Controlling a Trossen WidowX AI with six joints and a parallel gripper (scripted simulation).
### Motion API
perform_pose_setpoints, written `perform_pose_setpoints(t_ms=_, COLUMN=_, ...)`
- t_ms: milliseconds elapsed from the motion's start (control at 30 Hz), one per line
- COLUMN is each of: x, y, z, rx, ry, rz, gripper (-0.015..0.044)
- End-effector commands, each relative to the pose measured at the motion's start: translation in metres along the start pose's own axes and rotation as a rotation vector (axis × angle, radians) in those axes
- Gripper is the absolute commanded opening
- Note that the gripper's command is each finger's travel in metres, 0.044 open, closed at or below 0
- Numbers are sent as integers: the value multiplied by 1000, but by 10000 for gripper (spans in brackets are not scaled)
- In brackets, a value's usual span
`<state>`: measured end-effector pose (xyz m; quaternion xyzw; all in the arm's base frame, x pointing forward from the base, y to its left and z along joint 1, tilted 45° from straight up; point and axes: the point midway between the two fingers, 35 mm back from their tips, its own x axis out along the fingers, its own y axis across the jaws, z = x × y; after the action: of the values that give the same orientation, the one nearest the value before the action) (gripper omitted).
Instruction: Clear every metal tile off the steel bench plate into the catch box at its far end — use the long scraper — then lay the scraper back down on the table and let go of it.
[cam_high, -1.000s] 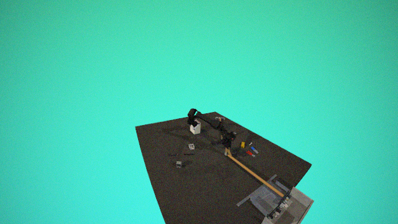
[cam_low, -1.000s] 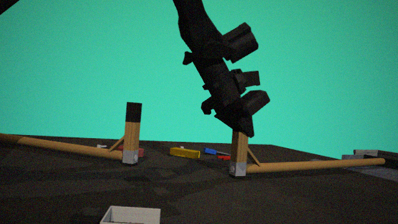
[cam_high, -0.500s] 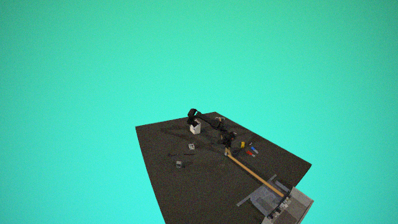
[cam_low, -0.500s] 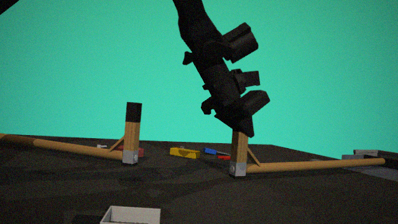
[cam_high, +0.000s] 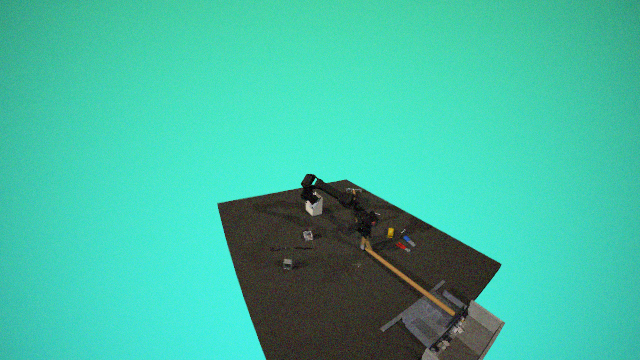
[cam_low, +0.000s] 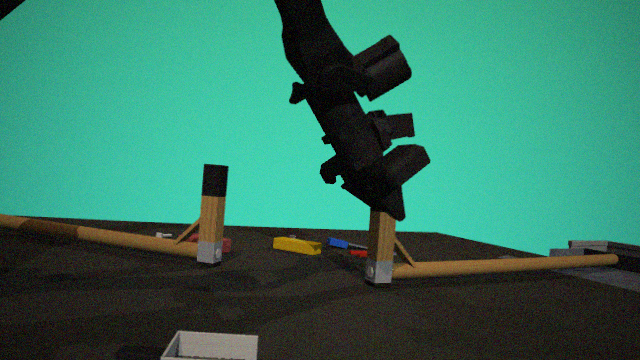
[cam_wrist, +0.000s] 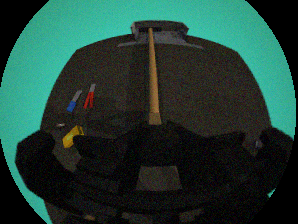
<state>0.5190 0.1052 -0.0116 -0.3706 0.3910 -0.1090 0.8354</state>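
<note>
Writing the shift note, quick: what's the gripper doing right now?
Gripper: closed, holding the upright wooden grip of the long scraper.

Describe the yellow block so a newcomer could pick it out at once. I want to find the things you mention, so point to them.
Find the claw (cam_high: 364, 240) (cam_low: 387, 212) gripping the upright grip of the long scraper (cam_high: 410, 281) (cam_low: 500, 266) (cam_wrist: 154, 80). In the wrist view, look left of the scraper's pole for the yellow block (cam_high: 390, 232) (cam_low: 297, 245). It is solid yellow and chunky, unlike the slimmer blue-handled and red-handled tools nearby.
</note>
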Motion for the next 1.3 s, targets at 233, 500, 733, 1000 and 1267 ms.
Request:
perform_pose_setpoints(t_ms=233, x=-13, y=3, z=-8, rx=0, ry=-4, rz=2, gripper=0)
perform_pose_setpoints(t_ms=500, x=-20, y=4, z=-14, rx=1, ry=-4, rz=3, gripper=0)
perform_pose_setpoints(t_ms=733, x=-26, y=6, z=-20, rx=1, ry=-4, rz=3, gripper=0)
perform_pose_setpoints(t_ms=1000, x=-33, y=7, z=-27, rx=1, ry=-4, rz=4, gripper=0)
perform_pose_setpoints(t_ms=1267, x=-39, y=8, z=-34, rx=1, ry=-4, rz=5, gripper=0)
